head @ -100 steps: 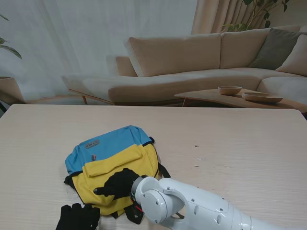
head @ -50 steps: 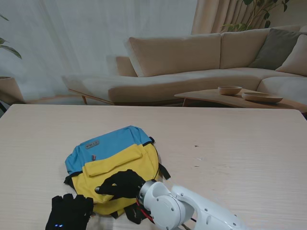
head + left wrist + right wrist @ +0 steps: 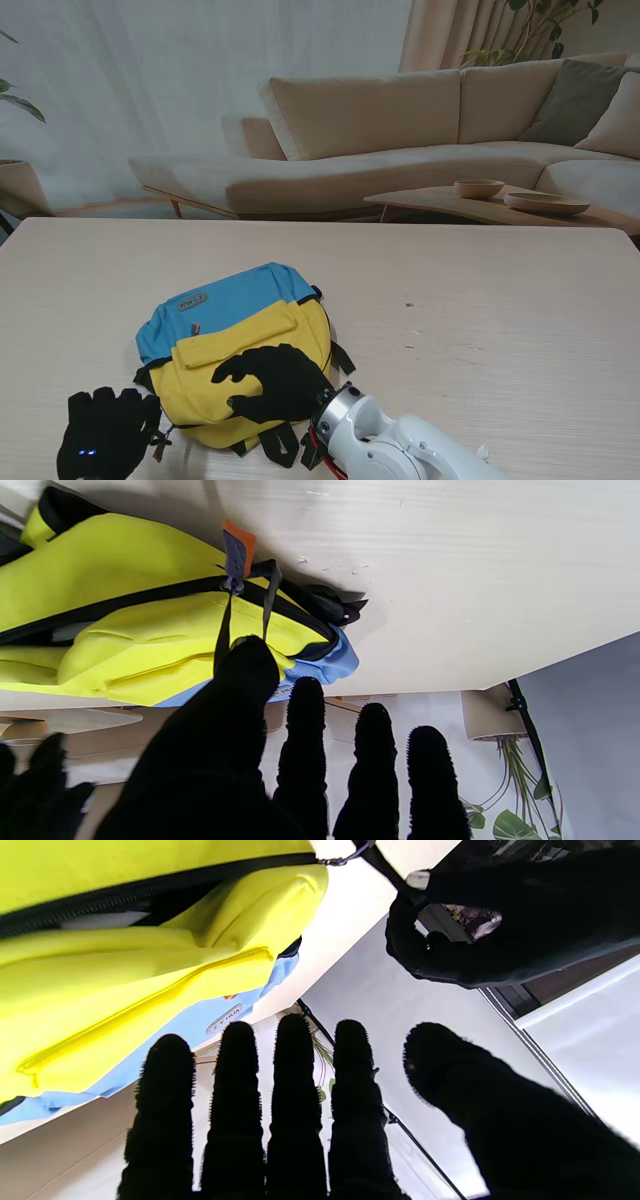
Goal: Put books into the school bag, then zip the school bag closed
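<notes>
The school bag, blue at its far end and yellow toward me, lies flat on the table's left half. My left hand sits at the bag's near left corner. Its thumb pinches the black pull strap, which leads to the zip slider beside an orange tag. The right wrist view also shows that left hand gripping the strap. My right hand hovers on its side above the yellow pocket, its fingers partly curled and holding nothing. No book is visible.
The wooden table extends wide to my right. Black bag straps trail toward me beside my right wrist. Beyond the table's far edge stand a beige sofa and a low table with bowls.
My left hand has moved left, away from the bag's near corner. My right hand has lifted higher and moved a little right, and its arm has sunk lower in view.
</notes>
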